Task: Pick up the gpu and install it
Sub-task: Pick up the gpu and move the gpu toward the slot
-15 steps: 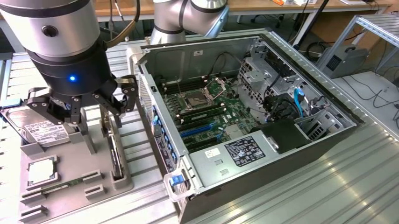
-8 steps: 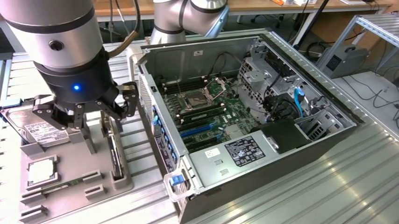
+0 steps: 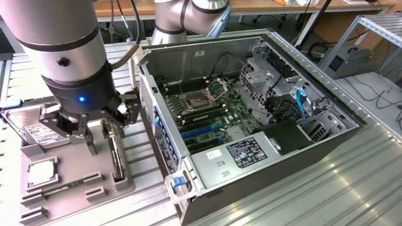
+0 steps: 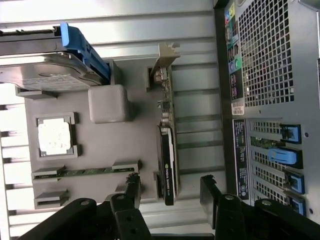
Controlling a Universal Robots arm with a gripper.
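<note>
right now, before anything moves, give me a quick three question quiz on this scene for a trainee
1. True or false: the gpu is already seated in the computer case.
2. How do the jaws stand? A) shut on the gpu B) open, one on each side of the gpu C) open over the memory stick
3. Name the square silver part lying flat on the grey holder.

Key: 1 false, it stands on edge in the holder. 2 B. 3 the processor.
</note>
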